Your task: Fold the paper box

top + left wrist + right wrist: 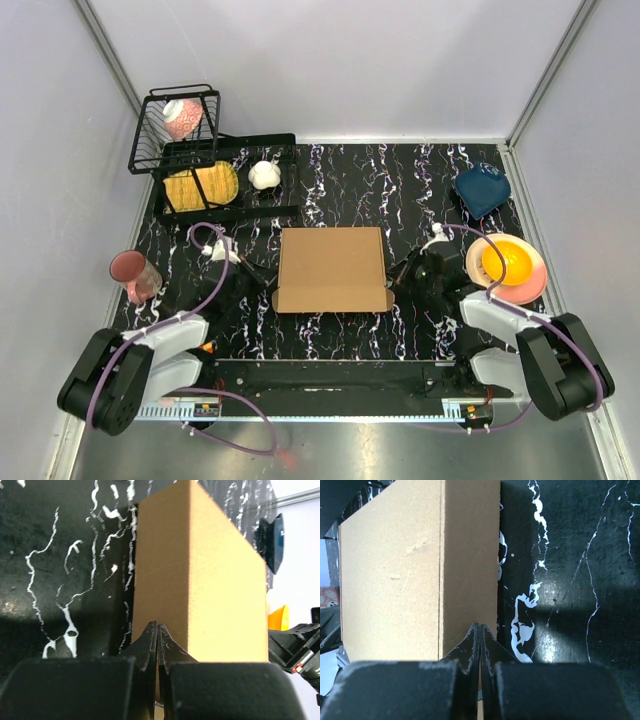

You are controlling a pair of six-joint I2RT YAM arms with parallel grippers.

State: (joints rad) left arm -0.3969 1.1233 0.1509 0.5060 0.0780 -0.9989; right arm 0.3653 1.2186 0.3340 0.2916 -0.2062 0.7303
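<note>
The paper box (330, 268) is a plain brown cardboard box lying closed and flat-topped in the middle of the black marbled table (420, 190). Small tabs stick out at its near left and near right corners. My left gripper (264, 283) is shut, its tips against the box's left side wall (150, 580). My right gripper (398, 278) is shut, its tips against the box's right side wall (470, 555). In the wrist views the left gripper (157, 625) and the right gripper (480, 626) each show both fingers pressed together with nothing visibly held.
A black wire basket (150, 140) with a pink-and-white cup stands at the back left, over a black rack (285, 140) holding a yellow item (200, 185) and a white object (264, 175). A pink cup (133, 275) is at the left. A blue bowl (482, 190) and a yellow bowl (505, 262) on a pink plate are at the right.
</note>
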